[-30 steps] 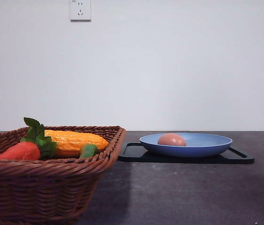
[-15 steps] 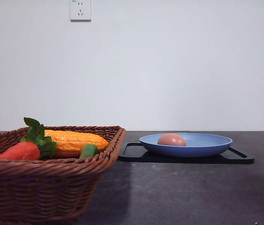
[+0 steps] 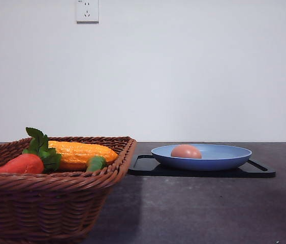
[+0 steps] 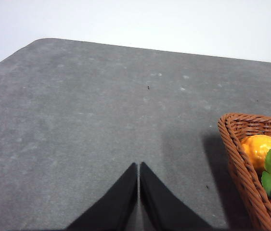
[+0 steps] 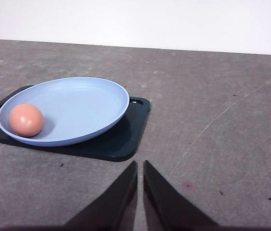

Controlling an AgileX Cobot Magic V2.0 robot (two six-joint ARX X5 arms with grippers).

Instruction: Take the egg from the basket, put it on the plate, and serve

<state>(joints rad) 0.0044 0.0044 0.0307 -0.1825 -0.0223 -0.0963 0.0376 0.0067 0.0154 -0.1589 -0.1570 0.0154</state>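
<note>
The egg (image 5: 26,120) lies in the plate (image 5: 96,103), near its rim on the side towards the basket (image 3: 56,203), and the plate rests on the tray (image 5: 121,139), which sits on the table (image 5: 212,120) ahead of the right gripper (image 5: 140,166) and to its left. The basket stands on the table to the right of the left gripper (image 4: 138,168) and just ahead of it. In it the corn (image 3: 82,152) lies behind the carrot (image 3: 23,163), touching its leaves.
</note>
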